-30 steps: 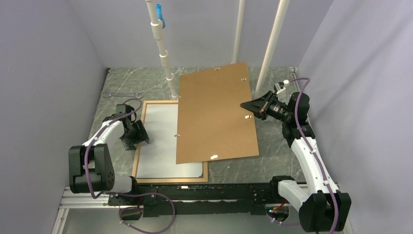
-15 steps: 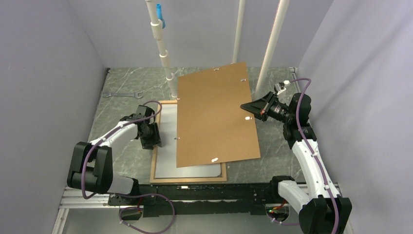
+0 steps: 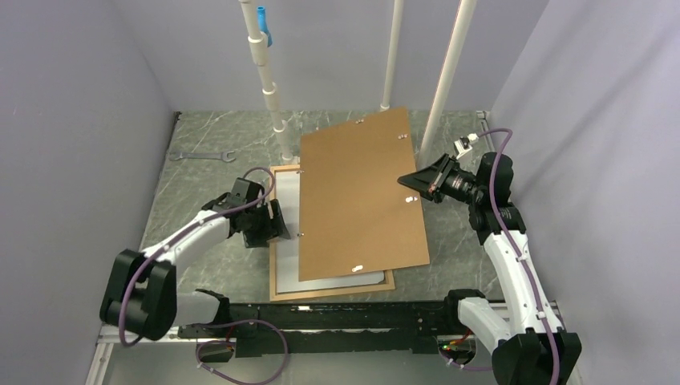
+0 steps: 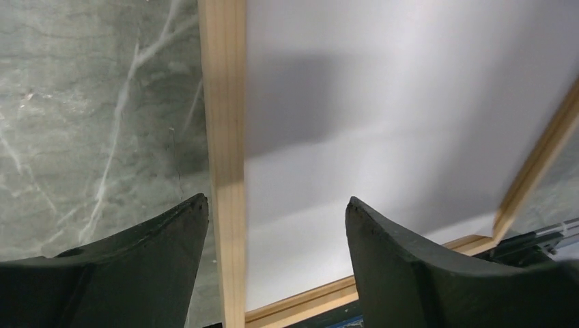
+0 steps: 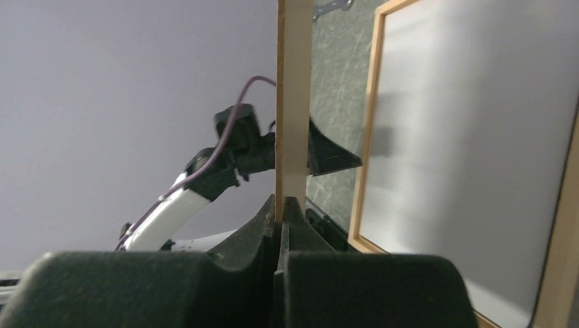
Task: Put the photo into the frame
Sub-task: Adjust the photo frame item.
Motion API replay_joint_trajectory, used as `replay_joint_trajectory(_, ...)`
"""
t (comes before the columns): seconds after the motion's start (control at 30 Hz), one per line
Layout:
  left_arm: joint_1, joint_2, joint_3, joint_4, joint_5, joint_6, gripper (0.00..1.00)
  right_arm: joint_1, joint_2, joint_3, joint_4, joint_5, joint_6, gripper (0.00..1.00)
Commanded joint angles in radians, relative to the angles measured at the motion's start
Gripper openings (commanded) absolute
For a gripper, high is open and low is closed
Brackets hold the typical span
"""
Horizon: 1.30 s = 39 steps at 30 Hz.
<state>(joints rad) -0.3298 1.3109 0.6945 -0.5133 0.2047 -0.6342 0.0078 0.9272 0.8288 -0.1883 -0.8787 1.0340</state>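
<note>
The photo [image 3: 288, 257] laid white side up inside frame [image 3: 333, 293] on grey table [image 3: 208, 184], left strip of frame straddled by left claw [image 4: 274, 200] spread wide, brown panel [image 3: 361, 192] held tilted above both, its edge pinched tight by right claw [image 5: 281, 201]

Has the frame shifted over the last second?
Yes. The frame has slid right across the table, away from the wrench, which stayed put. The left gripper straddles its left strip.
</note>
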Motion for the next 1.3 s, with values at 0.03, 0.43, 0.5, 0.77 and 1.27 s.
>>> replay_joint_trajectory(0.03, 0.012, -0.165, 0.002, -0.009, -0.025, -0.029, 0.81, -0.003, -0.024, 0.087, -0.135, 0.032, -0.126, 0.00)
replay_joint_trajectory(0.43, 0.224, -0.302, -0.179, 0.070, 0.145, 0.020, 0.75, 0.287, -0.025, 0.113, -0.242, 0.348, -0.167, 0.00)
replay_joint_trajectory(0.5, 0.254, -0.292, -0.213, 0.100, 0.168, 0.029, 0.74, 0.345, -0.023, 0.109, -0.238, 0.403, -0.154, 0.00)
replay_joint_trajectory(0.77, 0.270, -0.250, -0.262, 0.162, 0.197, 0.049, 0.67, 0.465, 0.056, 0.118, -0.166, 0.511, -0.108, 0.00)
replay_joint_trajectory(1.27, 0.275, -0.209, -0.275, 0.192, 0.182, 0.066, 0.55, 0.515, 0.185, 0.170, -0.061, 0.510, -0.060, 0.00)
